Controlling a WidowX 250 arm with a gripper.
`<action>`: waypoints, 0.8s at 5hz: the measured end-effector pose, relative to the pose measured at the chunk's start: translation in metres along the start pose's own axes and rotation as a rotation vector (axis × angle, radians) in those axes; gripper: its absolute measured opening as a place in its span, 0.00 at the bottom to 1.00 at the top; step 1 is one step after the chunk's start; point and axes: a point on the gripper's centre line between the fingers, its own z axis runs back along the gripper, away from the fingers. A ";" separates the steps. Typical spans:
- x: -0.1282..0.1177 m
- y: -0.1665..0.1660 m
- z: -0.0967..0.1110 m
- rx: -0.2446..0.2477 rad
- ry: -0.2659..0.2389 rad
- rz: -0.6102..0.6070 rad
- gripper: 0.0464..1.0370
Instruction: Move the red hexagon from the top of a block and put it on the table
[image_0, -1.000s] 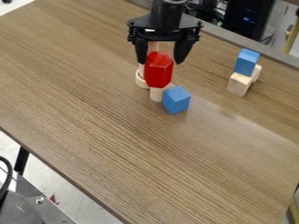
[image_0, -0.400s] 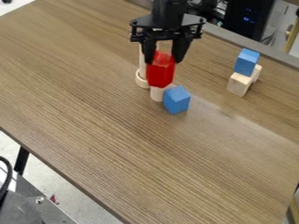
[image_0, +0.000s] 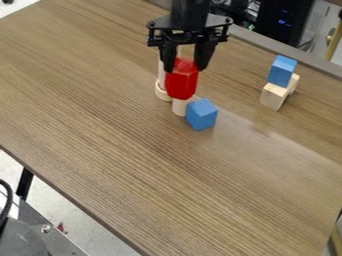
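Practically unmoved since a moment ago, the black two-finger gripper (image_0: 184, 70) is closed around the upper part of the glossy red hexagonal block (image_0: 182, 84), which stands upright atop a pale wooden cylinder (image_0: 179, 107), just beside a blue cube (image_0: 202, 115).
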 end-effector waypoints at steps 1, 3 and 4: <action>-0.004 -0.004 0.009 -0.028 0.033 -0.011 0.61; -0.005 -0.021 0.047 -0.148 0.056 -0.145 0.61; -0.011 -0.028 0.055 -0.172 0.076 -0.253 0.61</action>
